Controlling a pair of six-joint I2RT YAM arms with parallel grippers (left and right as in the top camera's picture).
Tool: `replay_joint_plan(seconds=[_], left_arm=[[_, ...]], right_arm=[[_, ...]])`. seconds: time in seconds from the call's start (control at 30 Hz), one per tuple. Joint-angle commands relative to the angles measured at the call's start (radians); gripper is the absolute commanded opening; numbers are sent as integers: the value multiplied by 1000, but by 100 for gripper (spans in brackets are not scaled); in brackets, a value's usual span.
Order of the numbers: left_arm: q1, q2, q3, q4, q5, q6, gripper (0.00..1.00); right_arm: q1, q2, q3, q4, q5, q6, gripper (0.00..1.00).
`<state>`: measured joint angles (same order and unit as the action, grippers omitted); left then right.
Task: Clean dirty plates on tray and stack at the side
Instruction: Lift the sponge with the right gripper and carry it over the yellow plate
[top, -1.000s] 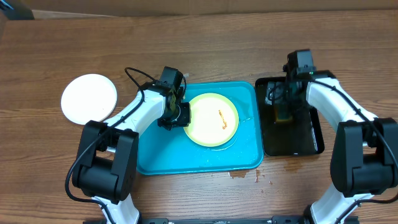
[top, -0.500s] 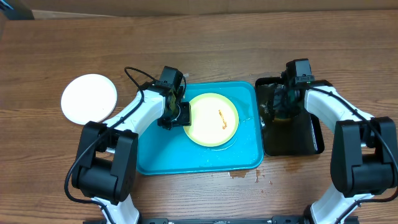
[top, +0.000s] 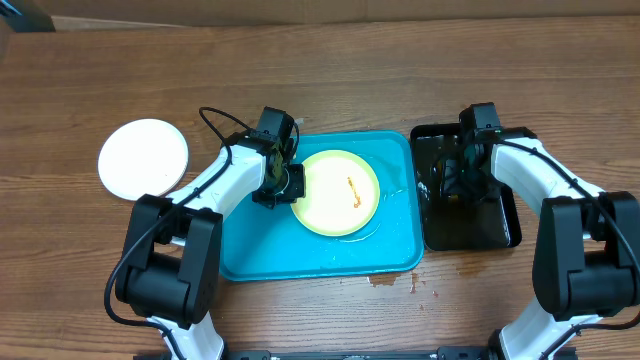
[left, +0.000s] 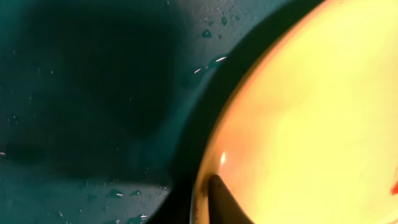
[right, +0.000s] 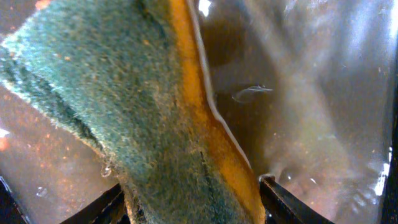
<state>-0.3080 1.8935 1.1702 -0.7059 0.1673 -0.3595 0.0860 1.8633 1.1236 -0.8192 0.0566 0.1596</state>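
Note:
A pale yellow-green plate with an orange smear lies on the turquoise tray. My left gripper is shut on the plate's left rim, and in the left wrist view one finger lies on the plate above the wet tray. A white plate lies on the table at the left. My right gripper is over the black tray, part open around a green and yellow sponge. The third plate is not in view.
Water drops and small brown spots lie on the table by the turquoise tray's front edge. The black tray holds brownish water.
My left gripper has drawn the yellow-green plate slightly to the left and nearer. My right gripper has shifted a little over the black tray with the sponge.

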Motion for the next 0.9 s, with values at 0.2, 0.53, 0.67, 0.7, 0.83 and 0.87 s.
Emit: replay_joint_plan(seconds=[0.2,0.53,0.67,0.7,0.83,0.87], left_arm=[[-5,4,18,-30,-13,16,10],[-5,4,18,-31,-14,16,11],[-5,4,18,-30,-14,16,13],[-5,4,18,-30,-14,16,13],[-5,4,18,-30,-14,16,14],[-5,4,18,-30,-14,16,14]], right_arm=[[-1,13,3,-3,47,23,65],[-2,13,62,9,47,23,69],[-1,13,62,48,47,-11,73],[-1,13,62,56,47,-11,76],[-1,13,62,90,28,-11,85],[-1,13,62,97,29,-11,85]])
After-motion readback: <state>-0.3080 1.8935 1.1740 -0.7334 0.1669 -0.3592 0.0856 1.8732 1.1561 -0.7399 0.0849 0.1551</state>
